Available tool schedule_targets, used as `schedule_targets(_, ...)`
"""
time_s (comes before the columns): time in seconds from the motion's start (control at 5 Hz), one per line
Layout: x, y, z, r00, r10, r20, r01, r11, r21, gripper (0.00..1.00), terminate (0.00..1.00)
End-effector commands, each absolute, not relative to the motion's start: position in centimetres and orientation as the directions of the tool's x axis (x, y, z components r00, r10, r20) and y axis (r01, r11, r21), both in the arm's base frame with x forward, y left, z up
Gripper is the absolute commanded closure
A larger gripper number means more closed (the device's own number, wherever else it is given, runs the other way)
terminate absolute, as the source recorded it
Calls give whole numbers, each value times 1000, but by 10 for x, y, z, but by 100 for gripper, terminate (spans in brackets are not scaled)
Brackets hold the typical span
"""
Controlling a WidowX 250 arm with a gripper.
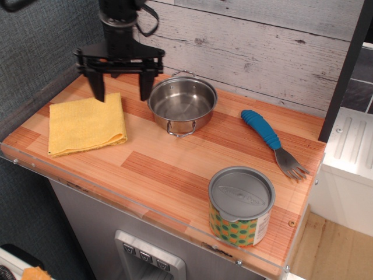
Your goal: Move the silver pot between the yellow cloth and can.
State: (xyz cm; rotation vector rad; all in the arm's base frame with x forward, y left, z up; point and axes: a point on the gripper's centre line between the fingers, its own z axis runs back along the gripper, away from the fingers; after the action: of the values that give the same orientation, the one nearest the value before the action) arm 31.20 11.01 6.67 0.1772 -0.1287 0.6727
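Above back-left corner of tabletop (175, 175): black gripper (120, 87) spread wide, holding nothing, fingers pointing down. Left finger over back edge of yellow cloth (86, 123), right finger just beside silver pot (182, 104); contact not clear. Pot near back edge, empty, upright. Cloth flat along left edge. Can (240, 206) at front-right corner, near front edge. Blue-handled fork (270, 140) toward right edge. Bare wood mid-table between cloth and can.

Silver pot (182, 105): I count one.
Yellow cloth (86, 123): one.
Can (240, 206): one.
Fork with blue handle (273, 142): one.
My gripper (121, 86): one, with two fingers.
Wooden table (157, 169): one.
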Motion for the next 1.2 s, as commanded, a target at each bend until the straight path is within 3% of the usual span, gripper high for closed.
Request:
schedule_targets(0.0,342,109,59,732,645,218,-676,727,119,0,0)
schedule_targets(0.2,354,107,49,728,657,196,-678,732,68,0,0)
schedule_targets(0.4,356,106,42,695,693,193,-716,693,88,0,0)
schedule_targets(0.6,357,105,40,708,684,176,-702,709,72,100,0)
schedule_targets(1.0,353,97,39,739,657,147,-667,745,25,100,0)
